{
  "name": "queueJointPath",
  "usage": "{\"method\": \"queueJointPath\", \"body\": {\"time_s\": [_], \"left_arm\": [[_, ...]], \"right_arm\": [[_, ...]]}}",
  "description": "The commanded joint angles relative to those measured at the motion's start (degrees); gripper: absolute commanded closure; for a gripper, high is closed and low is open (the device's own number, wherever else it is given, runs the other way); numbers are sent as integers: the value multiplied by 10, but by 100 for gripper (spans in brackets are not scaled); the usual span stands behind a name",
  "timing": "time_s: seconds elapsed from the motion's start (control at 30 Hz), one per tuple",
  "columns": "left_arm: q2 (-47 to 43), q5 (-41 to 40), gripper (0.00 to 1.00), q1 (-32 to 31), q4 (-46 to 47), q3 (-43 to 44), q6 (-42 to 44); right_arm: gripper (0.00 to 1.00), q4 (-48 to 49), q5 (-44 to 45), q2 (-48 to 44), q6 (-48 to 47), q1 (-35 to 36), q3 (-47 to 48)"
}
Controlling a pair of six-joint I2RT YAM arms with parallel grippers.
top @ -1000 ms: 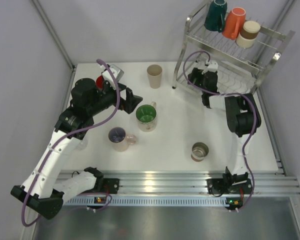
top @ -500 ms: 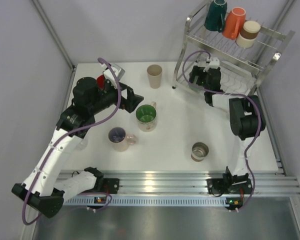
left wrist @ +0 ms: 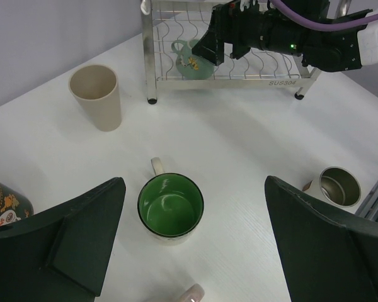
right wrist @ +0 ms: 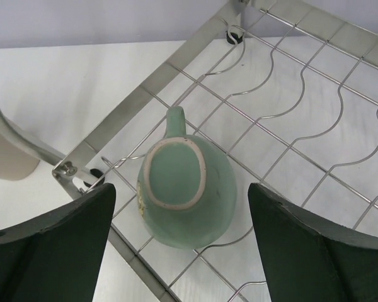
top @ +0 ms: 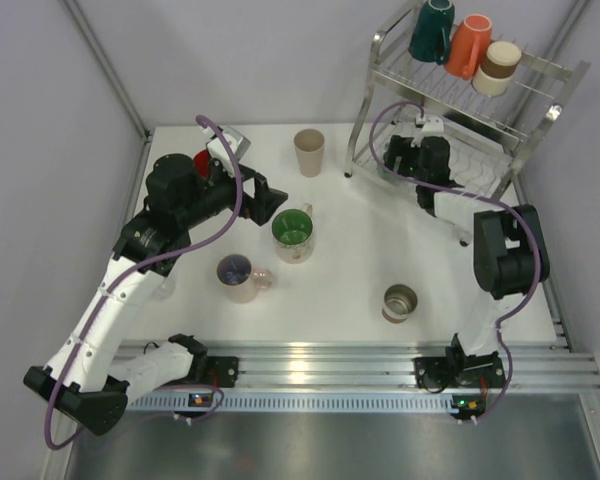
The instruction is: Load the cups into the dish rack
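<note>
jaws of the left gripper (left wrist: 192, 189) stand wide and hold nothing, near the green-lined mug (left wrist: 171, 206) on the desk (top: 360, 250). also on the desk: red cup (top: 202, 162), pinkish mug (top: 240, 277), beige cup (top: 309, 152), steel cup (top: 399, 302). right gripper (right wrist: 181, 189): jaws wide, flanking the mint cup (right wrist: 195, 211) without touching it; the cup sits base-up on the lower shelf of the dish rack (right wrist: 151, 83). upper shelf: teal cup (top: 432, 30), orange cup (top: 467, 46), white-and-brown cup (top: 497, 67).

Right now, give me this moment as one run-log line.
left gripper: open, aimed at green-lined mug | right gripper: open, straddling mint cup | mint cup: on dish rack lower shelf, not gripped
</note>
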Motion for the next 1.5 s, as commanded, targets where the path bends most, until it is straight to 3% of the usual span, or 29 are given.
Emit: {"method": "queueJointPath", "body": {"time_s": [0.0, 0.43, 0.63, 1.17, 1.47], "left_arm": [[-2, 11, 2, 0, 31, 11, -9], [-5, 12, 2, 1, 32, 6, -12], [4, 12, 2, 0, 38, 3, -16], [15, -3, 2, 0, 57, -4, -27], [4, -37, 2, 0, 76, -10, -48]], "right_arm": [[16, 9, -17, -44, 5, -7, 1], [45, -19, -26, -6, 14, -7, 18], [52, -14, -37, 16, 23, -6, 35], [55, -9, -61, 77, 32, 5, 111], [55, -23, -45, 20, 7, 6, 86]]}}
